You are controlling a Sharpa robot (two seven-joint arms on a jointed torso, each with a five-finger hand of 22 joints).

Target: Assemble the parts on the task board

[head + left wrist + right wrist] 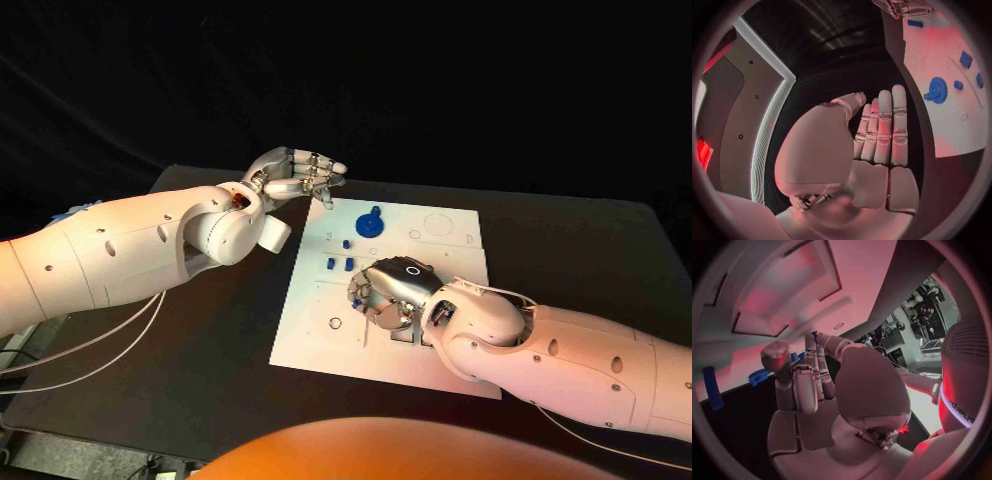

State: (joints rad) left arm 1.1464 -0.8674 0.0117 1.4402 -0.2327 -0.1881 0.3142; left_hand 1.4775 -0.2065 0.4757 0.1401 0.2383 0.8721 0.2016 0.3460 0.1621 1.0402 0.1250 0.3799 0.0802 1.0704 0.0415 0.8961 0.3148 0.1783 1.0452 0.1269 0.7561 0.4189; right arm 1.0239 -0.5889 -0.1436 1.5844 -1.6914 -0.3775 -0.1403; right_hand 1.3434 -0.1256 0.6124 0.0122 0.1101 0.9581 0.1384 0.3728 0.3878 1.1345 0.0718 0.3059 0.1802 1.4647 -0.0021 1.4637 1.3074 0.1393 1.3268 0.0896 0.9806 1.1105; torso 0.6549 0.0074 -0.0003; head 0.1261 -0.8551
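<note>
So the right hand (387,292) is down over the middle of the task board (447,352), palm facing the plate and fingers curled under. Can't really tell whether it's actually got anything pinched in there; the wrist view has its fingers (814,371) bunched fairly close together, with a bit of blue right at the tips. Just off its fingertips, toward the board's left edge, there's a little cluster of small blue parts (340,263). Further up, near the board's far edge, sits the blue gear (369,222), lying on the plate by itself.

The left hand (296,175) hangs above the black table (188,370) just past the board's far left corner, fingers curled in, nothing in it. Its wrist view shows the fingers (882,131) straight-ish and pressed side by side, with the gear (937,90) well off to one side.
</note>
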